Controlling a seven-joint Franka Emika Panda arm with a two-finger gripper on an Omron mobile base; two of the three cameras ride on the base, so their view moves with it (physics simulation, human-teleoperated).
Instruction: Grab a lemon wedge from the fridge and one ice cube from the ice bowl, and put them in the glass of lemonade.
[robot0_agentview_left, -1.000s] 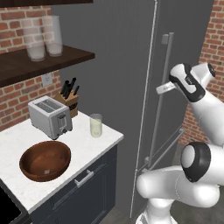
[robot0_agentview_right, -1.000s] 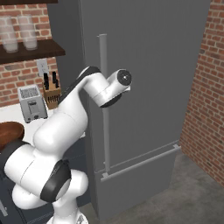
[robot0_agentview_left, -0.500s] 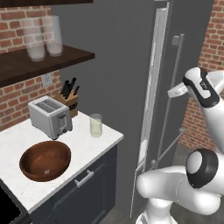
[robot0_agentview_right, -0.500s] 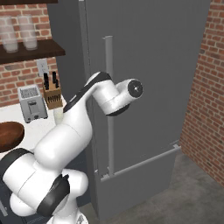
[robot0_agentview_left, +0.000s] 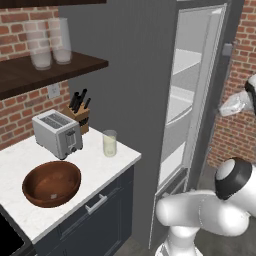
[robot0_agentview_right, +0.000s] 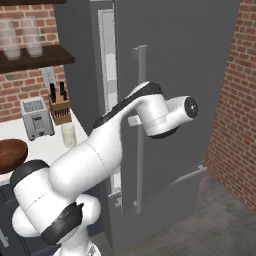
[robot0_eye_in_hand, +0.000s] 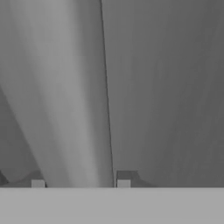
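The tall dark grey fridge (robot0_agentview_left: 135, 95) has its door (robot0_agentview_right: 175, 60) swung partly open, and white shelves (robot0_agentview_left: 182, 107) show in the gap. My gripper (robot0_eye_in_hand: 81, 183) is shut on the door's pale vertical bar handle (robot0_eye_in_hand: 65, 100), which runs up between the two fingertips (robot0_eye_in_hand: 124, 183). From the right base view my gripper (robot0_agentview_right: 134, 120) sits at mid-height on the handle (robot0_agentview_right: 140, 75). On the white counter stand the glass of lemonade (robot0_agentview_left: 109, 143) and the brown ice bowl (robot0_agentview_left: 52, 183). The lemon wedge is hidden from view, and the ice cube is in the bowl.
A silver toaster (robot0_agentview_left: 57, 133) and a knife block (robot0_agentview_left: 79, 116) stand at the back of the counter (robot0_agentview_left: 100, 170). Clear jars (robot0_agentview_left: 49, 42) sit on the dark wall shelf. A brick wall (robot0_agentview_right: 240, 100) lies to the right of the fridge.
The fridge door has swung wider, from nearly shut to showing the white shelves. My arm has pulled back to the right with the handle in its grip.
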